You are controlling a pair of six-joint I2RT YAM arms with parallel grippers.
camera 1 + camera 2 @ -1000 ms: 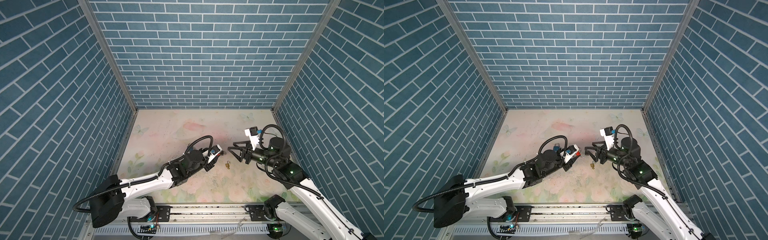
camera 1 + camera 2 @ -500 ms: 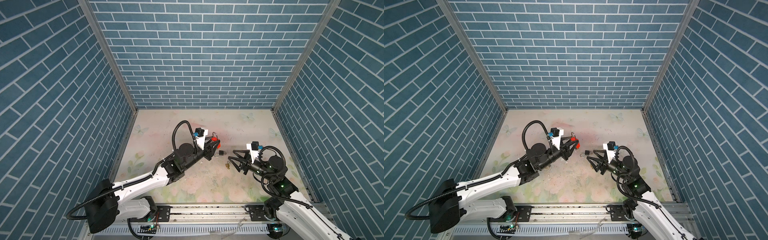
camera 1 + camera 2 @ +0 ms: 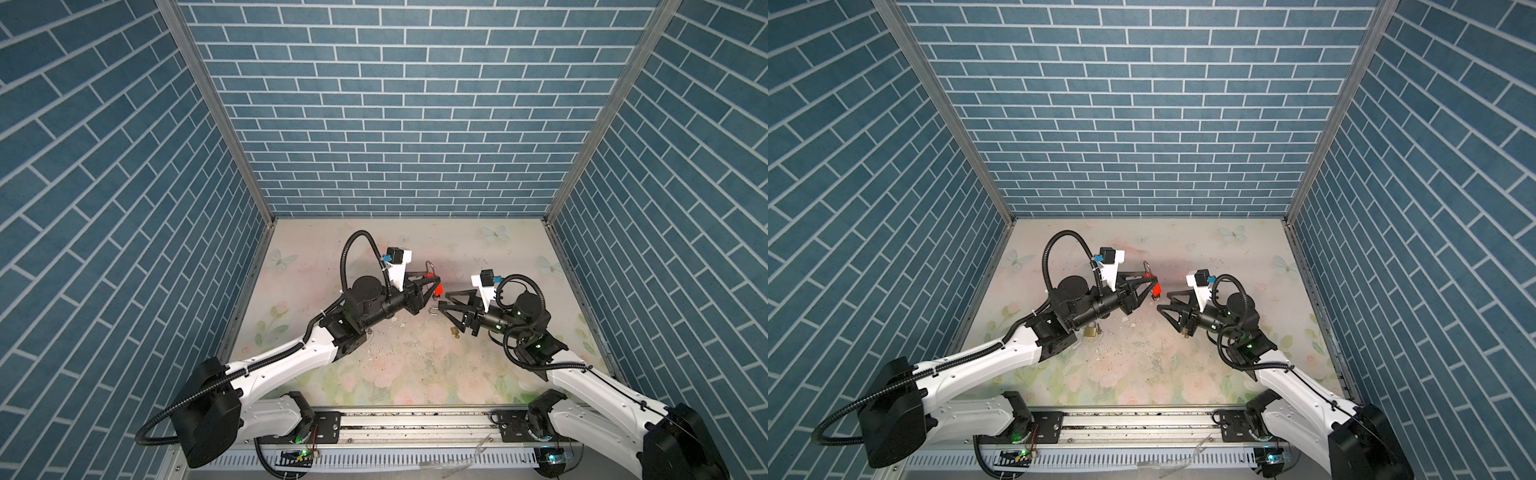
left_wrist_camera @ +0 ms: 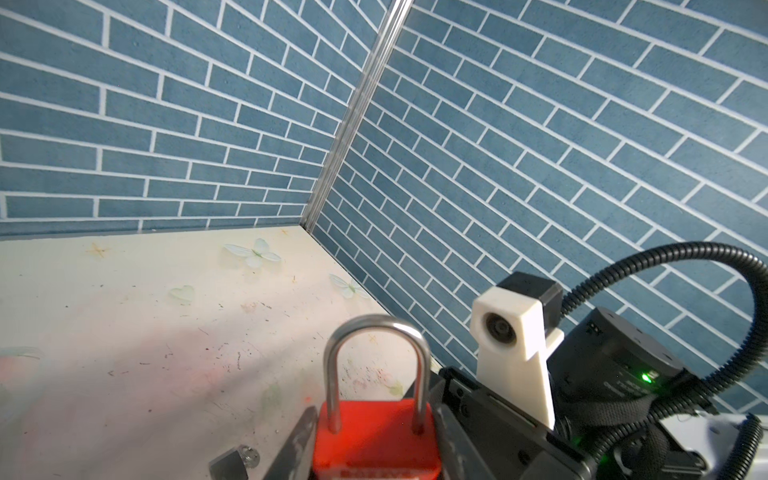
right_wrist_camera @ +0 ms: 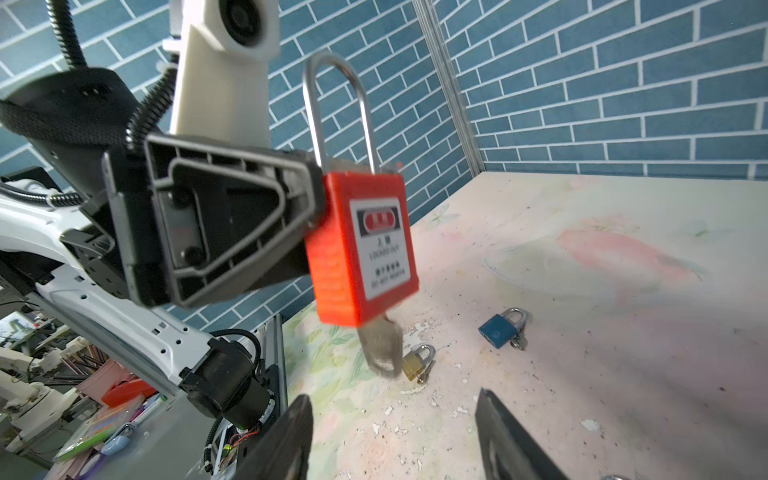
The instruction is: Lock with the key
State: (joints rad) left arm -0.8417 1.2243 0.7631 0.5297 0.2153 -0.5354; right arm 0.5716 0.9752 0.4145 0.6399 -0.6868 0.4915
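My left gripper (image 3: 434, 282) (image 3: 1152, 284) (image 4: 374, 415) is shut on the body of a red padlock (image 3: 436, 286) (image 3: 1156, 289) (image 4: 374, 440) (image 5: 361, 249) and holds it above the table. The padlock is upright, and both legs of its steel shackle (image 4: 376, 332) sit in the body. A silver key (image 5: 382, 349) hangs from the underside of the padlock. My right gripper (image 3: 444, 301) (image 3: 1163, 301) (image 5: 392, 399) is open and empty, just right of the padlock and slightly below the key. Its fingertips (image 5: 301, 411) point at the key.
A blue padlock (image 5: 500, 330) and a small brass padlock (image 5: 415, 361) (image 3: 1091, 330) lie on the floral table (image 3: 374, 232). Another small brass piece (image 3: 455, 331) lies under my right gripper. Blue brick walls enclose three sides, and paint flakes litter the middle.
The left arm has lifted the red padlock higher and a little toward the back. The right gripper has dipped, then moved left toward the padlock, with its jaws slightly narrower.
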